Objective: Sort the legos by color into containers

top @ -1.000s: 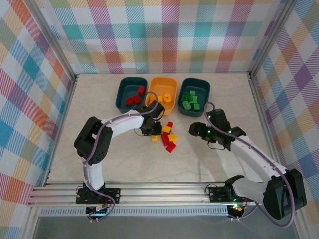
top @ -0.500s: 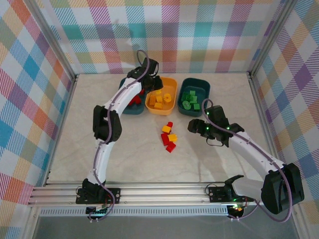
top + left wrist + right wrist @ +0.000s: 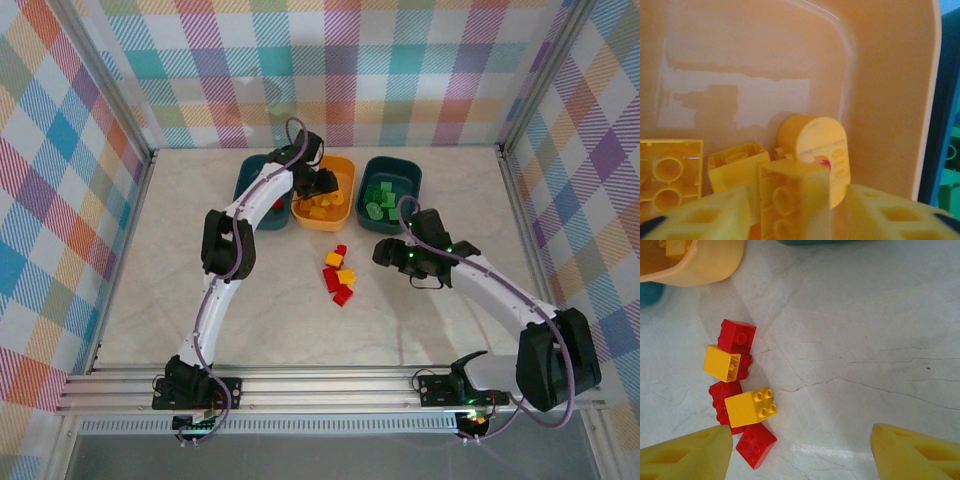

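A: Report left tool [image 3: 319, 184] position.
B: Inside the orange-yellow rounded plastic tub [image 3: 346, 172], middle of three in a row. One yellow studded plastic brick [image 3: 790, 190] between the yellow fingers [image 3: 705, 215]; cannot tell whether clamped or free. More yellow bricks [image 3: 670, 170] on the tub floor.
A: State right tool [image 3: 802, 432] condition.
B: Spread wide, holding nothing, poised above the pale marbled surface [image 3: 280, 320] just right of six loose bricks [image 3: 747, 407]: four red, two yellow, packed in one cluster.
A: Confirm other tubs.
B: At left, dark teal plastic tub [image 3: 240, 185] containing red bricks [image 3: 277, 204]; at right, matching dark teal tub [image 3: 416, 185] containing green bricks [image 3: 381, 199].
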{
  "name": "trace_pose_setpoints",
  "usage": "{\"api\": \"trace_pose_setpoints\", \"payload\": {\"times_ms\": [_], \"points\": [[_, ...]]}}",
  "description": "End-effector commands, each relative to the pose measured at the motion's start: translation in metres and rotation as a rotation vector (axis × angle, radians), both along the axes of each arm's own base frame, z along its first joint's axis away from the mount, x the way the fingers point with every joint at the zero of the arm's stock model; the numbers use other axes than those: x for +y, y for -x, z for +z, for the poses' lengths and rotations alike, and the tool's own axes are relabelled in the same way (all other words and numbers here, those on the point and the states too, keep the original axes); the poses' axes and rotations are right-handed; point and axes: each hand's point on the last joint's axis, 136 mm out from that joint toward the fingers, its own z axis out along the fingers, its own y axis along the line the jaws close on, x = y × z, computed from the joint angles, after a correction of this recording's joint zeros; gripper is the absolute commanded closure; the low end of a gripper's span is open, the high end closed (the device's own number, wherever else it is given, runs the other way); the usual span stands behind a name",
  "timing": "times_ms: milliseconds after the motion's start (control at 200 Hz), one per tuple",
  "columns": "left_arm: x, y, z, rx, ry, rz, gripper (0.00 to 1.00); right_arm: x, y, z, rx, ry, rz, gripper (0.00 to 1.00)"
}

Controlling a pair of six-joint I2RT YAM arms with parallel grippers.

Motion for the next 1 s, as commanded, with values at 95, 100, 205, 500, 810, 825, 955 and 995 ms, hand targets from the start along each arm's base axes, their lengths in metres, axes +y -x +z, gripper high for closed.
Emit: {"api": "trace_pose_setpoints", "payload": {"times_ms": [95,100,205,500,810,825,955,995], "points": [[-0.002,0.024,0.084,-0.120,0.076,-0.055,0.32,0.038,-0.019,0.021,-0.058,-0.009,0.060,0.24],[-0.002,0.024,0.086,-0.125,0.077,-0.054,0.32,0.039,-0.019,0.020,-0.057,-0.007,0.062,0.24],[0.024,0.039,0.111,-0.184,0.065,0.004,0.26,0.057,-0.023,0.007,-0.018,0.084,0.046,0.19],[0.147,0.143,0.069,-0.107,-0.009,0.383,0.15,0.107,-0.041,-0.030,0.056,0.176,-0.067,0.18],[0.176,0.227,0.016,-0.026,0.028,0.455,0.16,0.132,-0.050,-0.070,0.116,0.236,-0.107,0.28],[0.176,0.228,0.016,-0.026,0.027,0.453,0.15,0.133,-0.051,-0.070,0.114,0.233,-0.106,0.29],[0.176,0.228,0.021,-0.033,0.006,0.423,0.15,0.141,-0.058,-0.075,0.110,0.237,-0.100,0.33],[0.176,0.227,0.022,-0.032,0.003,0.417,0.15,0.141,-0.059,-0.078,0.111,0.254,-0.099,0.33]]}}
